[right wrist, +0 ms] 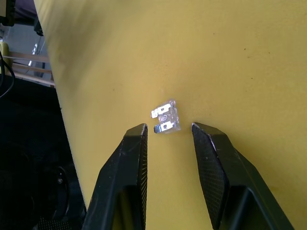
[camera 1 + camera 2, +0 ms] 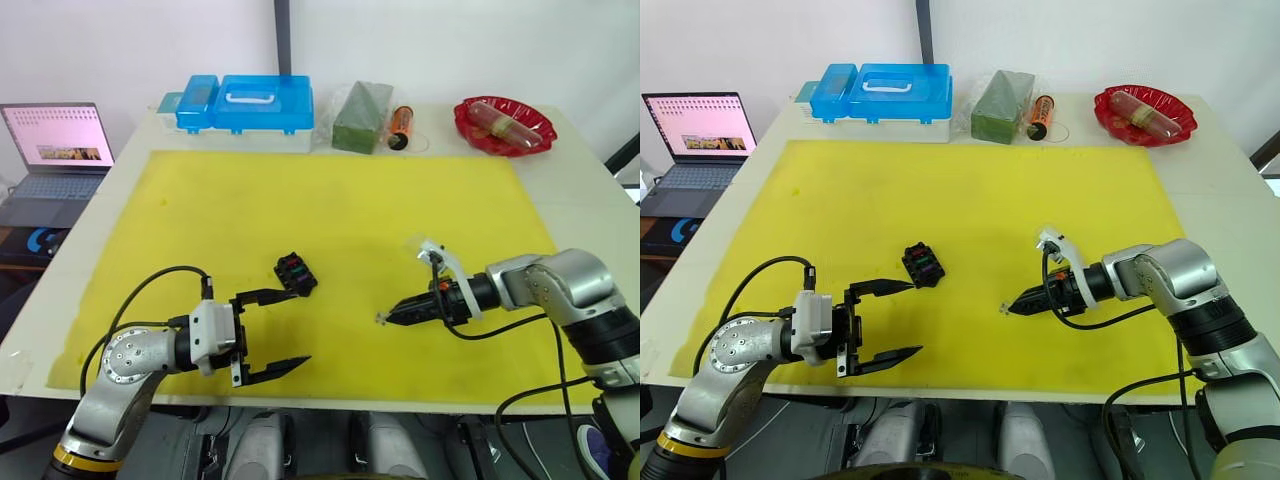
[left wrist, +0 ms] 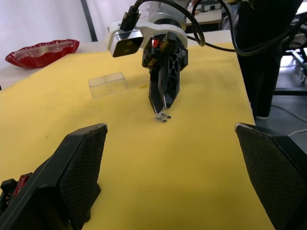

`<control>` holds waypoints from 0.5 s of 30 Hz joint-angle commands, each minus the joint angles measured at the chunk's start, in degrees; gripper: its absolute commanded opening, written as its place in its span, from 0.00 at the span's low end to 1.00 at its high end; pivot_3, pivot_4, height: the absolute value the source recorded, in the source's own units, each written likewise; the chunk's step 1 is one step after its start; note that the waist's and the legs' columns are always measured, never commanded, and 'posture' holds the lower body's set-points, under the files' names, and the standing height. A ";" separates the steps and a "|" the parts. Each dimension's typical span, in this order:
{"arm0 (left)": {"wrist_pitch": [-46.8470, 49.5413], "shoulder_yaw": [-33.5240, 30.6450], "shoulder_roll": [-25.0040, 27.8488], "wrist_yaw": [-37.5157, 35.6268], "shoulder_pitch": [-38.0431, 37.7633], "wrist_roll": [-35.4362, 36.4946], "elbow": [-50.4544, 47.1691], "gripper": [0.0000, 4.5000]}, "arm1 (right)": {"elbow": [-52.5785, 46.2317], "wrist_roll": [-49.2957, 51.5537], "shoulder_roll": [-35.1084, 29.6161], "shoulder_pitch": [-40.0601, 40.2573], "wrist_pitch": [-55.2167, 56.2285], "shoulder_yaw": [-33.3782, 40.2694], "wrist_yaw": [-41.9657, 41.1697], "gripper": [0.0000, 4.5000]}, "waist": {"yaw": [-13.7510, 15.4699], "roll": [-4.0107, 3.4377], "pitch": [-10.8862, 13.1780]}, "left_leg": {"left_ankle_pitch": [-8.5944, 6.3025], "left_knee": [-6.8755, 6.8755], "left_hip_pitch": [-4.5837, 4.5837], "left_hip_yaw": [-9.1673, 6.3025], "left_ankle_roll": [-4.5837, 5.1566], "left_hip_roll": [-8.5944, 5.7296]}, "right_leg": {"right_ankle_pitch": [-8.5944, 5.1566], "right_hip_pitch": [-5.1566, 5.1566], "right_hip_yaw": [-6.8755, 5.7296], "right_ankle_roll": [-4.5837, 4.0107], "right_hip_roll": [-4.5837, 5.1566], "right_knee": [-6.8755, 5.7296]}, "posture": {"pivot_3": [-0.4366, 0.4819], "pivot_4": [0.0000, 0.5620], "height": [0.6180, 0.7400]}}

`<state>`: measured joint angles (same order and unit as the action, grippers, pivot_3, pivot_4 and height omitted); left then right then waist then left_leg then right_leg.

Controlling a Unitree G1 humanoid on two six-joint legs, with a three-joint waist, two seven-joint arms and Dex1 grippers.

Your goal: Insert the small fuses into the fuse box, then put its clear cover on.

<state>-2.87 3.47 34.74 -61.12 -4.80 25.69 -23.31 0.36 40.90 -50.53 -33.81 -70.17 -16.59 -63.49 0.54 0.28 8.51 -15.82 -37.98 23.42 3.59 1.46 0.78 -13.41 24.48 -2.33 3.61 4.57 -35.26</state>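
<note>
A white table [image 2: 585, 190] stands against a pale wall, with most of its top covered by a yellow mat [image 2: 330, 230]. Off the table's left edge sits an open laptop [image 2: 52, 150] with its screen lit.

Along the far edge of the table, from left to right, are a blue-lidded plastic case [image 2: 245, 105] with a white handle, a dark green wrapped block [image 2: 362, 118], a small orange bottle [image 2: 401, 127] lying on its side, and a red tray [image 2: 503, 125] holding wrapped items that cannot be made out.

On the mat, the fuse box [image 2: 296, 273] lies left of centre, black, with red and green fuses seated in its top slots. The clear cover [image 3: 108, 84] rests flat on the mat beyond the right gripper, apart from the box.

The left gripper [image 2: 279, 333] hovers low over the near-left part of the mat, fingers spread wide and empty, one fingertip just beside the fuse box.

The right gripper [image 2: 388, 317] points down at the mat right of centre, its fingers set narrowly apart. A pale grey fuse [image 1: 165, 118] lies on the mat just ahead of the fingertips [image 1: 136, 141], not gripped.
</note>
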 commanded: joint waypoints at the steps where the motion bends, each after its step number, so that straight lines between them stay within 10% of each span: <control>1: -0.12 0.21 -0.29 0.74 0.23 0.16 -1.94 1.00 | 0.64 -0.12 0.61 -1.42 -1.22 1.43 -0.57 0.34 | 0.00 0.00 0.00 | 0.00 0.00 0.00 0.00 0.00 0.00 | 0.00 0.00 0.00 0.00 0.00 0.00 | 0.48 0.27 1.00; 15: 0.97 -0.59 0.45 1.13 -0.08 1.07 -3.41 1.00 | 0.82 -2.45 4.49 -1.32 -1.94 0.50 0.47 0.34 | -0.74 -0.01 -0.01 | -0.01 0.08 0.00 0.00 -0.03 0.00 | 0.00 0.04 0.00 0.00 0.01 0.00 | 0.48 0.27 1.00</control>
<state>-1.47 3.65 34.86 -59.74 -4.71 25.70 -25.00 1.91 38.69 -46.49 -34.70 -72.08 -16.49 -63.30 -0.20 0.27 8.50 -15.83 -37.90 23.42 3.58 1.43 0.78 -13.41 24.53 -2.34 3.61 4.59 -35.26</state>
